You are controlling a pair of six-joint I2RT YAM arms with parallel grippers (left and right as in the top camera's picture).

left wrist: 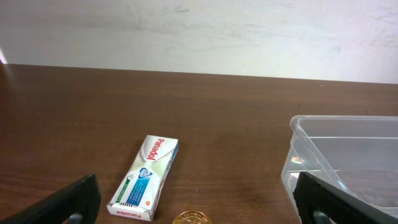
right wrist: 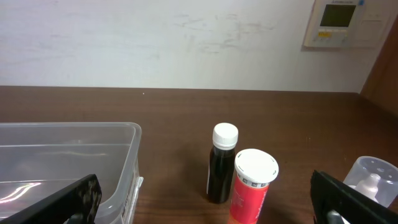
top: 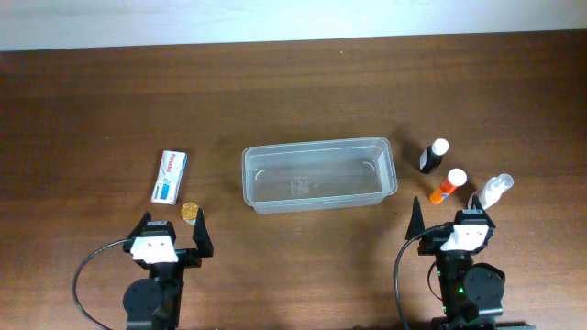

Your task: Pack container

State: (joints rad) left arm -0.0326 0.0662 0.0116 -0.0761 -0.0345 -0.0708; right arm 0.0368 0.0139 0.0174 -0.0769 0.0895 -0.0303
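Note:
The clear plastic container sits empty at the table's middle; its corner shows in the left wrist view and in the right wrist view. A white and blue Panadol box and a small gold round tin lie left of it. A dark bottle with a white cap, an orange tube with a white cap and a clear spray bottle stand right of it. My left gripper and right gripper are open and empty.
The brown wooden table runs to a white wall at the back. A wall thermostat hangs at the upper right in the right wrist view. Both arm bases stand at the table's near edge.

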